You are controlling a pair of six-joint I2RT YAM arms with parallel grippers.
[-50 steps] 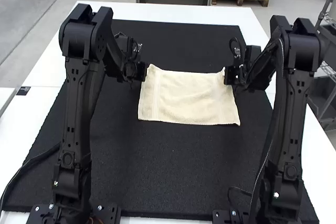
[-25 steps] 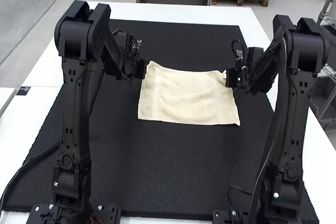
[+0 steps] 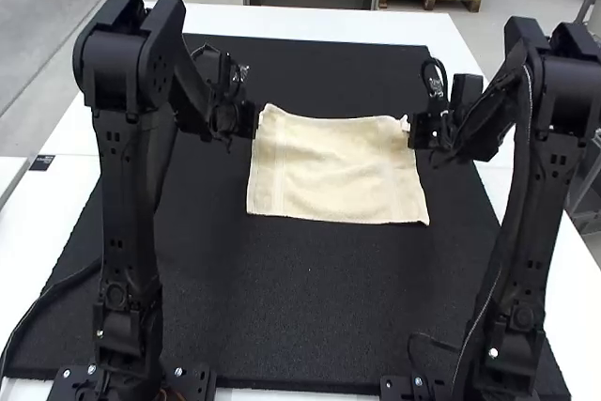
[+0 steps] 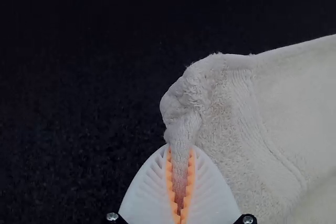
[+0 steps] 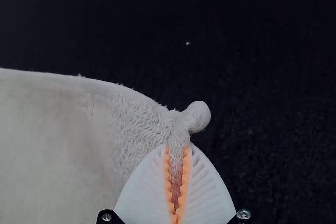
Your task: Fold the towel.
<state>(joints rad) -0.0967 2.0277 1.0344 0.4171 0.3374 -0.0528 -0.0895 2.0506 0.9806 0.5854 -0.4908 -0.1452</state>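
Cream rectangular terry towel (image 3: 336, 171): far edge has shifted away from you, probably lifting; near edge unmoved on black rectangular mat (image 3: 310, 307).
White ribbed left gripper (image 4: 181, 148): pinches far left corner.
White ribbed right gripper (image 5: 178, 146): pinches far right corner.
Fold line: crosswise, between your grips and the near edge.

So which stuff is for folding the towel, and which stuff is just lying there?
For the folding:
- the towel, spread out
- the left gripper, pinching one far corner
- the right gripper, pinching the other far corner

Just lying there:
- the black mat under the towel
- the small black patch on the white table
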